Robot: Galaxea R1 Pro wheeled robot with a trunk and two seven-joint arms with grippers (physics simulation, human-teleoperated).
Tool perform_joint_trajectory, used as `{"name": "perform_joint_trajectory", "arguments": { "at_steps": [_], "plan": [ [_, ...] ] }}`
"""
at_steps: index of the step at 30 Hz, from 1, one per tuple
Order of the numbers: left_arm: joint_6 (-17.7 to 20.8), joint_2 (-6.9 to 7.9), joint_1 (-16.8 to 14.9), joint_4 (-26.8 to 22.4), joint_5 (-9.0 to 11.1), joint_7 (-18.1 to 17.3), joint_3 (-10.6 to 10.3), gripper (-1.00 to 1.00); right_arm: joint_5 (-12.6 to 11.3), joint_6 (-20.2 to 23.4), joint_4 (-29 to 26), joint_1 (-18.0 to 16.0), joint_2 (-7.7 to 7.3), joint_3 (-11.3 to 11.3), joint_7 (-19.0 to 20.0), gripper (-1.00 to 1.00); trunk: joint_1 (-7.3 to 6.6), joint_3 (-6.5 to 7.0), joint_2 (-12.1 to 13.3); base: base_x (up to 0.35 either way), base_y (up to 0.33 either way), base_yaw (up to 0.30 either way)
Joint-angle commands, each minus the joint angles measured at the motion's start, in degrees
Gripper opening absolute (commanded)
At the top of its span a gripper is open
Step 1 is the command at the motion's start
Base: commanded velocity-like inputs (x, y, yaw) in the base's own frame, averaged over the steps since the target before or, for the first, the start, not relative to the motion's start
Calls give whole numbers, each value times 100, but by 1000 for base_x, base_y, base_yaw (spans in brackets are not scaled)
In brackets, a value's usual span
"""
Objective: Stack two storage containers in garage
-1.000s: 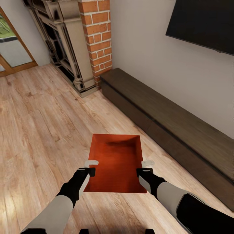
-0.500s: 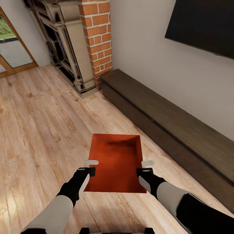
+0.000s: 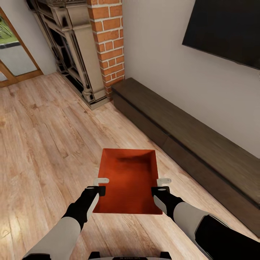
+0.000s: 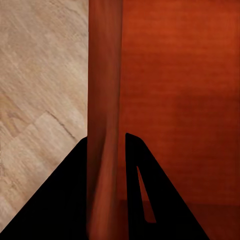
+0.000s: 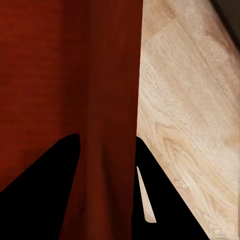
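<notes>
One orange-red open-top storage container hangs in front of me above the light wood floor of the living room. My left gripper is shut on its left wall. The opposite wall is clamped by my right gripper. In each wrist view the dark fingers straddle the thin wall, one inside and one outside. The container is empty.
A long dark low cabinet runs along the white wall to my right, under a black wall TV. A brick chimney with a dark fireplace stands ahead left. Bare wood floor stretches left toward a glass door.
The whole head view has shifted slightly, so the camera has moved a little. The container and both grippers keep the same hold and place before me.
</notes>
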Motion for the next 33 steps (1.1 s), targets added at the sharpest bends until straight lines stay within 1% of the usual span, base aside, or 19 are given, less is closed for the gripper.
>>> {"name": "perform_joint_trajectory", "arguments": {
  "at_steps": [1,22,33],
  "plan": [
    [28,-49,-1,9,74,-15,29,-100,95,-227,-158,-1,6,358,-19,-100,-22,15,39,0,0,0],
    [28,-49,-1,9,75,-15,28,-100,89,-236,-158,-1,19,311,-47,-100,-483,393,881,0,0,0],
    [28,-49,-1,9,74,-15,27,-100,86,-236,-158,-1,19,288,-55,-100,-725,669,1322,0,0,0]
  ]
}}
